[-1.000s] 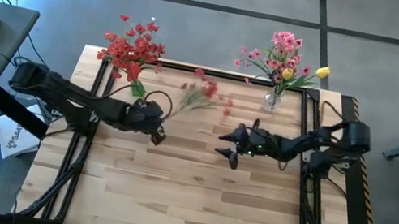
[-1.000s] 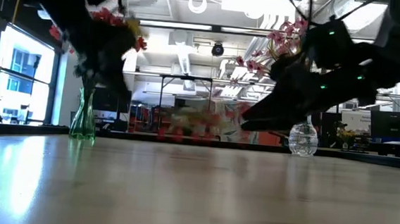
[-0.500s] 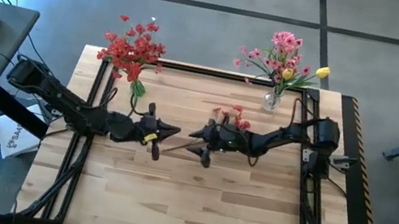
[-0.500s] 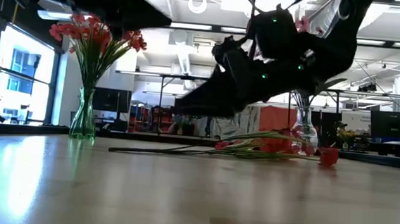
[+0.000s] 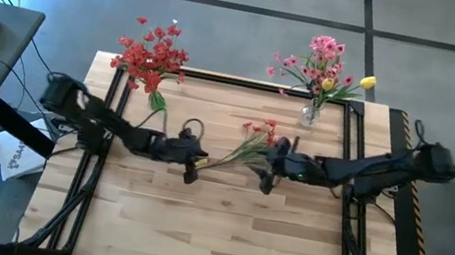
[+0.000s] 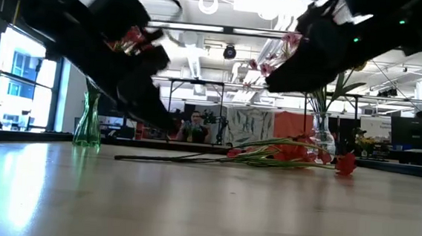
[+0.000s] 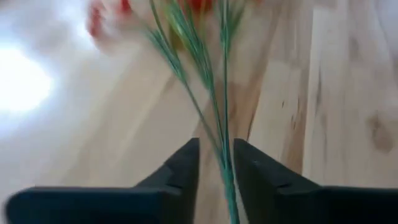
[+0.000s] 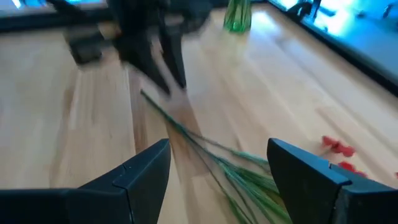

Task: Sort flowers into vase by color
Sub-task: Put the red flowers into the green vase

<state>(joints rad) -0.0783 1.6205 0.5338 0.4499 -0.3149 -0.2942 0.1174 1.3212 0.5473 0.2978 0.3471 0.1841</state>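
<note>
Red-blossomed artificial spray lay mid-table | my left gripper straddled its thin green stems, unclosed | my right gripper gaped above | risk: stems slipping out sideways on closing.

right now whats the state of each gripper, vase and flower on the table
left gripper: low at the loose stem's tip, fingers straddling it
right gripper: open, above the spray's leafy part
loose red flower spray: lying flat on the table
green vase: upright, holding red flowers
clear vase: upright, holding pink and yellow flowers
</note>
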